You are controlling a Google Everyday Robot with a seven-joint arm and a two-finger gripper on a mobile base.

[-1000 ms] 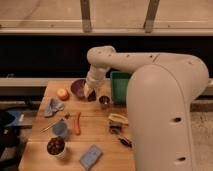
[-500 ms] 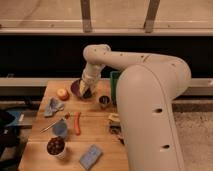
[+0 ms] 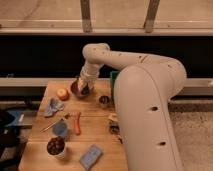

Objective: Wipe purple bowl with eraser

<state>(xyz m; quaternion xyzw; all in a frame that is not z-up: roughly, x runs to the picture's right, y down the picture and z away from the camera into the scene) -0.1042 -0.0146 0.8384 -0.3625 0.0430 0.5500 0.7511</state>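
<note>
Gripper [image 3: 84, 87] at purple bowl [image 3: 75, 91]: round, dull, rim pt. hidden.

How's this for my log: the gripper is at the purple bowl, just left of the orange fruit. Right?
No: the camera view shows the purple bowl just right of the orange fruit, not left. The gripper is at the bowl.

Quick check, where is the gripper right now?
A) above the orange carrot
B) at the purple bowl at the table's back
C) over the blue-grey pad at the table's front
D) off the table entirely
B: the gripper is down at the purple bowl, far from the blue-grey pad.
</note>
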